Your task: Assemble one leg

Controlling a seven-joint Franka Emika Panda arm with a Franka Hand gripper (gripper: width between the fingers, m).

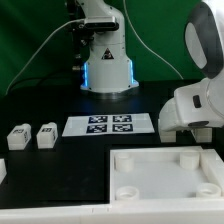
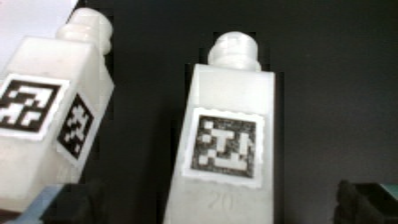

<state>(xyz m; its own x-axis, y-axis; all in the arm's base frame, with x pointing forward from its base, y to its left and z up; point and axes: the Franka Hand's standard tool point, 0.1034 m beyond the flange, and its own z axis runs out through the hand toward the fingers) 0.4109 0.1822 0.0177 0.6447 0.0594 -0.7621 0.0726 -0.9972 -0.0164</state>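
Two tagged white blocks sit on the dark surface (image 2: 338, 60) in the wrist view: the leg (image 2: 228, 125) and a second leg (image 2: 54, 110) just beside it (not touching). The tool (image 2: 217, 203) is spread wide, gripping nothing, its fingertips (image 2: 61, 205) flanking the leg.

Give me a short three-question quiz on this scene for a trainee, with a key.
1. True or false: the marker board carries four tags.
2. In the wrist view, the two legs are: A) stacked; B) side by side with a dark gap between them; C) touching end to end.
3. In the exterior view, on which side of the marker board do the legs sit?
Key: 1 true; 2 B; 3 the exterior view's right.
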